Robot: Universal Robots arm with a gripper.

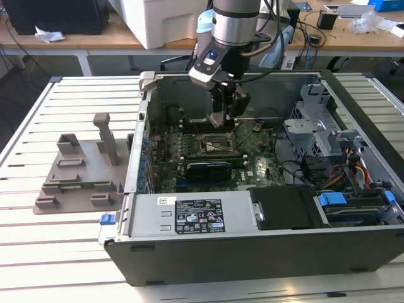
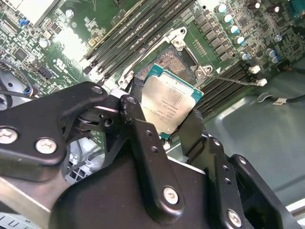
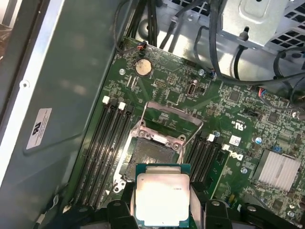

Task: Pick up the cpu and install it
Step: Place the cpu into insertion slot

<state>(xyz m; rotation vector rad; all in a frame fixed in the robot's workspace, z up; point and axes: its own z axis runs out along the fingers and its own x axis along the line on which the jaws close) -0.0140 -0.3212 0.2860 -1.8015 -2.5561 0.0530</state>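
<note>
Pinching the cpu (image 3: 162, 198) by two opposite edges, the gripper (image 3: 162, 202) hangs inside the open computer case (image 1: 252, 246), its two black fingers (image 2: 143, 138) pressed against the chip's sides. The one cpu is in the air just over the motherboard socket (image 3: 152, 152), not seated in it. Its silvery metal top is turned toward both wrist cameras and its underside toward the board. The chip is close to square, so a long axis hardly shows; in the first wrist view the gripped sides look slightly longer, and a thin teal rim frames the metal. Faint grey print runs across the top in the second wrist view (image 2: 169, 105), too pale to make out. The single socket has its dark contact field bare, a wire lever and metal frame around it, and two banks of black memory slots (image 3: 102, 148) flanking it. One coin cell (image 3: 143, 67) and one finned heatsink (image 3: 276, 169) sit on the green board. A white label (image 3: 42, 128) is stuck on the case wall, and another (image 1: 199, 218) on the power supply. At the exterior view's left, one grey plastic tray (image 1: 82, 170) stands on the slatted table (image 1: 63, 246), right beside the case.
</note>
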